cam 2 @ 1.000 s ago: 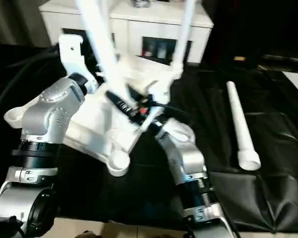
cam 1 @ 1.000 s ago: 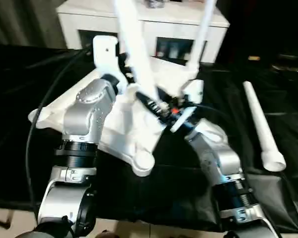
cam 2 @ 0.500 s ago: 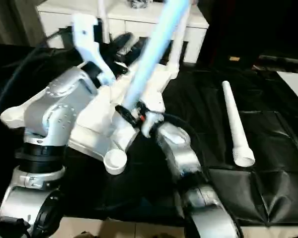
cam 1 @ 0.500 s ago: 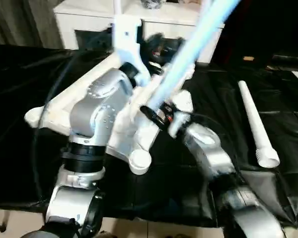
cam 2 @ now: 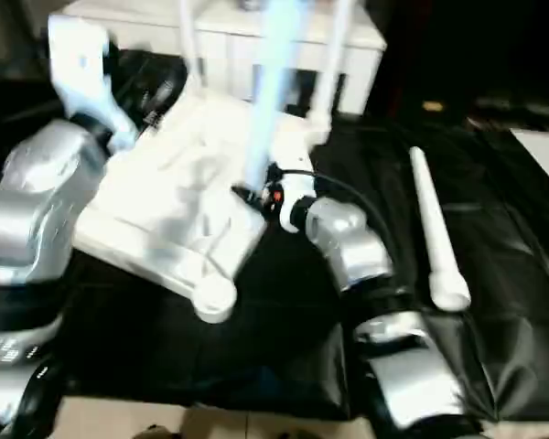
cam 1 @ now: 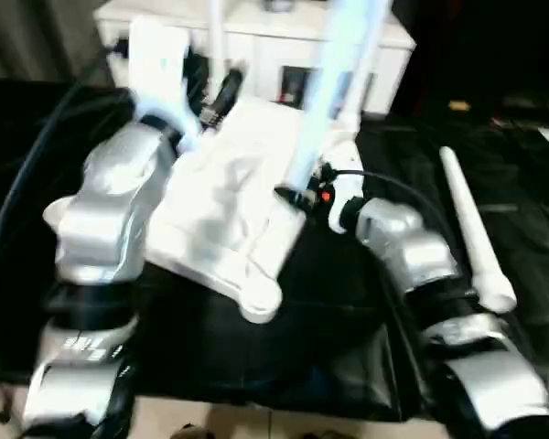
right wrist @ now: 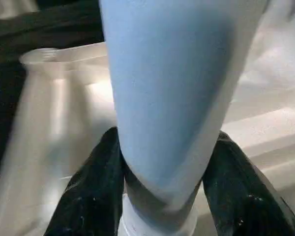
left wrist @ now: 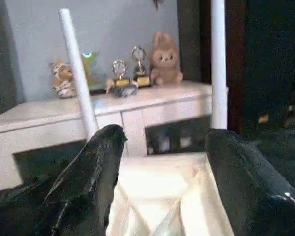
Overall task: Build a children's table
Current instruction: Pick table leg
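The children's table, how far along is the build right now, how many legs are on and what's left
Done: two legs stand upright at the far edge of the upside-down table top. In hand: the right gripper is closed around the thick end of a third leg, held over the top's right side. Left: a fourth leg lies loose on the black cloth; the near corner socket is empty. The left gripper is open, holding nothing.

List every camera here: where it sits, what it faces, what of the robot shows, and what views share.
Head stereo eyes: look down at the upturned tabletop over both silver forearms.
Left wrist: along the open left gripper towards the white cabinet.
Right wrist: along the right gripper clamping a table leg.
Shared: that leg and tabletop.
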You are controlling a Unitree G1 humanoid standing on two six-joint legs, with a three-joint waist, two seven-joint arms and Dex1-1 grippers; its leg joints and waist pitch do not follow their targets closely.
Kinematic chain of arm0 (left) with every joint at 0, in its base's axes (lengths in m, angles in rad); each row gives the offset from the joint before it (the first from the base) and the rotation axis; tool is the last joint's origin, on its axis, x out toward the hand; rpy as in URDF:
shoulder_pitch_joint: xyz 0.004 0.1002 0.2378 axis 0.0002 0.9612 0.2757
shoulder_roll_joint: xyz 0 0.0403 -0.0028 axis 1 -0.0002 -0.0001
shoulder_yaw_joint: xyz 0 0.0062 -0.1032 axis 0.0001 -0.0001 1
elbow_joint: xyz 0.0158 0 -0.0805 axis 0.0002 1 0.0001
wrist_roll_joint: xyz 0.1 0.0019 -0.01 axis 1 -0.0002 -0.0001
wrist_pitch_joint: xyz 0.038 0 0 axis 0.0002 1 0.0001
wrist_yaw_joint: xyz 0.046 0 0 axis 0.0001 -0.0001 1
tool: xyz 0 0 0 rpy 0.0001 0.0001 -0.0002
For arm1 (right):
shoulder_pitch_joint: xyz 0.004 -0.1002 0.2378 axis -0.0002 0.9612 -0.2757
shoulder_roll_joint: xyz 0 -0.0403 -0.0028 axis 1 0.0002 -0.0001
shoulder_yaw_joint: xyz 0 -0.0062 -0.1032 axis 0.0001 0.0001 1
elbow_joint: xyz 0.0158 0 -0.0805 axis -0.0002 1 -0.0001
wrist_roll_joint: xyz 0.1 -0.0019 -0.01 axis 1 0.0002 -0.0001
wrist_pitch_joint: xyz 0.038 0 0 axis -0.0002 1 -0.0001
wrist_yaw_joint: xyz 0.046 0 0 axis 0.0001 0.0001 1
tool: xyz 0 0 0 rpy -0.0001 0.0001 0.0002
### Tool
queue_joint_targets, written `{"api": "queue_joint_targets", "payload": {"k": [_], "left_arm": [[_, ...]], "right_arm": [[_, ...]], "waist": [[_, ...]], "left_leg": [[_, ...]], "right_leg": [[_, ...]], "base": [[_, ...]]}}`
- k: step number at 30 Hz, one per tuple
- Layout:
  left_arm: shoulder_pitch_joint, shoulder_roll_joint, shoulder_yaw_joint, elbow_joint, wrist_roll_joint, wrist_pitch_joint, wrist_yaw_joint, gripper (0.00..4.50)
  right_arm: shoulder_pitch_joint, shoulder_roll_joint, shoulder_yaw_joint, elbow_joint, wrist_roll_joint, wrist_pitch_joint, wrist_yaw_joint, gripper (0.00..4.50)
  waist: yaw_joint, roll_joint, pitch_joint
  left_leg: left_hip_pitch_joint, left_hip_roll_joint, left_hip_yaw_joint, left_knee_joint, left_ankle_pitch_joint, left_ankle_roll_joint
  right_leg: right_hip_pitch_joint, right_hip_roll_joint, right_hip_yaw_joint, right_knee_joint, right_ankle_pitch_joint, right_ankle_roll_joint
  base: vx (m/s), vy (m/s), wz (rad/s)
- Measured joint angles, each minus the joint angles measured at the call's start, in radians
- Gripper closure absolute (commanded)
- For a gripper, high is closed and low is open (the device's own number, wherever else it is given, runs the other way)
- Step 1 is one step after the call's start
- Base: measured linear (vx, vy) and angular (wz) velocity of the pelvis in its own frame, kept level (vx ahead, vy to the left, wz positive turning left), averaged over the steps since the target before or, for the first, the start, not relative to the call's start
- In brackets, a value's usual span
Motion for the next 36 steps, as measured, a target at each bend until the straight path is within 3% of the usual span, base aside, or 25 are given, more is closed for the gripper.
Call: {"api": "queue_joint_targets", "payload": {"k": [2, 4, 5, 11, 14, 21, 28, 36], "left_arm": [[0.04, -0.003, 0.002, -0.066, -0.079, 0.015, -0.063, 1.43], [0.043, -0.014, 0.001, -0.11, -0.14, 0.037, -0.104, 1.43], [0.041, -0.017, 0.003, -0.142, -0.18, 0.052, -0.125, 1.14], [0.031, -0.09, 0.022, -0.238, -0.428, 0.166, -0.2, 0.8], [0.016, -0.094, 0.009, -0.24, -0.483, 0.206, -0.237, 0.65], [-0.024, -0.089, -0.06, -0.223, -0.49, 0.247, -0.281, 0.07], [-0.073, -0.082, -0.072, -0.164, -0.452, 0.247, -0.246, 0.07], [-0.083, -0.083, 0.039, -0.095, -0.447, 0.272, -0.119, 0.07]], "right_arm": [[0.02, -0.045, -0.007, -0.12, 0.111, 0.129, 0.072, 2.65], [0.018, -0.068, -0.022, -0.19, 0.171, 0.196, 0.12, 2.65], [0.014, -0.081, -0.033, -0.224, 0.2, 0.227, 0.148, 2.65], [0.024, -0.182, -0.052, -0.332, 0.28, 0.372, 0.25, 2.65], [0.038, -0.201, -0.044, -0.366, 0.296, 0.393, 0.251, 2.65], [0.04, -0.201, -0.038, -0.375, 0.296, 0.413, 0.246, 2.65], [0.04, -0.207, -0.038, -0.375, 0.295, 0.428, 0.215, 2.65], [0.04, -0.2, -0.012, -0.405, 0.263, 0.392, 0.2, 2.65]], "waist": [[0.011, -0.001, 0.001], [0.017, -0.002, 0.001], [0.018, -0.003, 0.001], [0.018, -0.013, 0.003], [0.014, -0.017, 0.003], [0.015, -0.018, 0.003], [0.018, -0.017, 0.003], [0.017, -0.016, 0.003]], "left_leg": [[0.0, 0.0, 0.002, 0.0, -0.001, 0.001], [0.002, 0.0, 0.003, 0.0, 0.0, 0.0], [0.004, 0.001, 0.003, 0.0, 0.0, 0.0], [0.005, 0.003, 0.003, 0.0, 0.002, -0.004], [0.005, 0.003, 0.003, 0.0, 0.002, -0.004], [0.005, 0.003, 0.003, 0.0, 0.003, -0.005], [0.004, 0.003, 0.002, 0.0, 0.003, -0.005], [0.004, 0.004, 0.003, 0.0, 0.003, -0.006]], "right_leg": [[0.0, 0.0, 0.001, 0.0, 0.0, 0.0], [0.0, 0.0, 0.001, 0.001, 0.0, 0.0], [0.0, 0.0, 0.001, 0.002, 0.0, 0.0], [0.001, 0.0, 0.001, 0.006, -0.003, 0.006], [0.0, 0.001, 0.0, 0.005, -0.002, 0.007], [0.001, 0.001, 0.0, 0.004, -0.002, 0.007], [0.001, 0.001, 0.0, 0.005, 0.001, 0.002], [0.0, 0.002, 0.0, 0.005, 0.001, 0.003]], "base": [[0.0, 0.0, 0.0], [0.0, 0.0, 0.0], [0.0, 0.0, 0.0], [0.0, 0.0, 0.0], [0.0, 0.0, 0.0], [0.0, 0.0, 0.0], [0.0, 0.0, 0.0], [0.0, 0.0, 0.0]]}}
